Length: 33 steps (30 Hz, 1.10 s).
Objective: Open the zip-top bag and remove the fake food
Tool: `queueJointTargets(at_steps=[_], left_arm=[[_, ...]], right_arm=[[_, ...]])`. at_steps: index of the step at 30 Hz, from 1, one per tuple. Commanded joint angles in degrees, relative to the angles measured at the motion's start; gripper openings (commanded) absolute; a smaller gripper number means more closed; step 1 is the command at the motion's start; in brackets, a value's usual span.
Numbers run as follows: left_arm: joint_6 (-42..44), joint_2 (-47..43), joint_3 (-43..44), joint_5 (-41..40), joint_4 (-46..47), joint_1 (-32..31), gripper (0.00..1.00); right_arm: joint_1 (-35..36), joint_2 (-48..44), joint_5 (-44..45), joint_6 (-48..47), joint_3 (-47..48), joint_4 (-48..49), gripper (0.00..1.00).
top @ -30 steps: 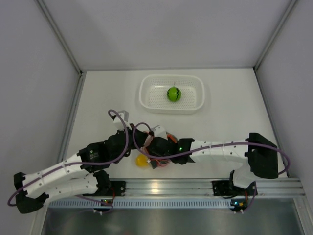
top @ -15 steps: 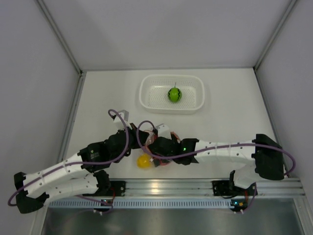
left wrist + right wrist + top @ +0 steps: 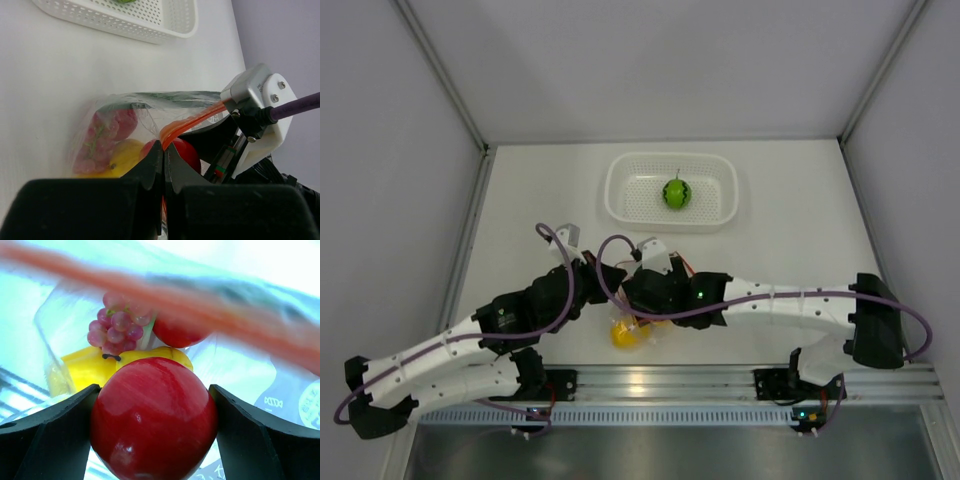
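red ball (image 3: 154, 415) between right gripper (image 3: 154, 407) fingers | left gripper (image 3: 164, 150) apparently pinching zip strip (image 3: 196, 120)

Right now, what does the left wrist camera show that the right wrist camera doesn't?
Only the left wrist view shows the white perforated plastic basket and the left gripper shut on the orange-red zip strip. Only the right wrist view shows the right gripper closed on both sides of the glossy red round plastic fruit. Both show the clear crinkly zip-top bag, its zip strip, that red fruit and a yellow plastic fruit in the bag.
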Motion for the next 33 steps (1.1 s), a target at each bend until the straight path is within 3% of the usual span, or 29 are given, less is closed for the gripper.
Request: queueJointTargets(at_steps=[1, 10, 24, 29, 33], left_arm=[[1.3, -0.2, 0.1, -0.4, 1.8, -0.1, 0.00], [4.6, 2.0, 1.5, -0.4, 1.7, -0.1, 0.00], [9.1, 3.5, 2.3, 2.2, 1.7, -0.1, 0.00], [8.1, 2.3, 1.3, -0.4, 1.4, -0.1, 0.00], [6.6, 1.5, 1.2, -4.4, -0.8, -0.1, 0.00]], right_arm=[[0.5, -4.5, 0.2, -3.5, 4.1, -0.4, 0.54], [0.7, -7.8, -12.2, -18.5, 1.8, 5.5, 0.44], [1.2, -15.7, -7.8, -29.6, 1.6, 10.0, 0.40], [1.2, -21.0, -10.8, -30.0, 0.3, 15.3, 0.39], [0.9, -27.0, -5.8, -29.0, 0.6, 18.2, 0.35]])
